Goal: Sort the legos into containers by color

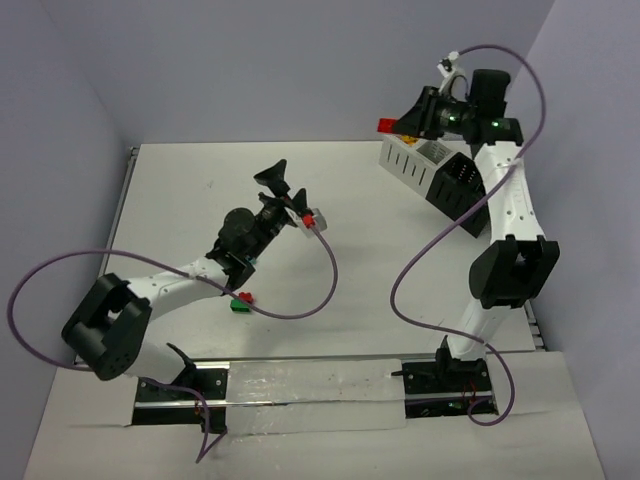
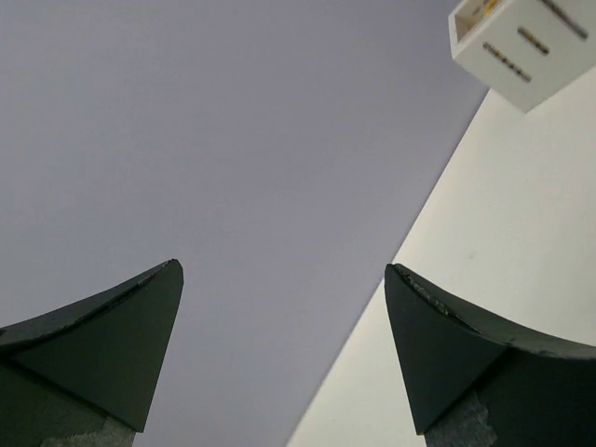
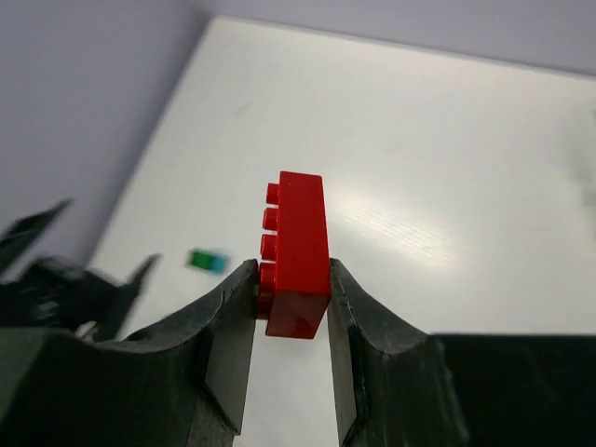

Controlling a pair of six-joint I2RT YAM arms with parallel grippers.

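My right gripper is shut on a red lego, held in the air just left of the white container. In the right wrist view the red lego stands upright between the fingers, studs facing left. A black container sits right beside the white one. A small green and red lego lies on the table by the left arm. My left gripper is raised and open, nothing between its fingers. The left wrist view catches a corner of the white container.
A green and teal lego lies on the table by the left arm. Purple cables loop from both arms over the table. Lilac walls close off the back and both sides of the table.
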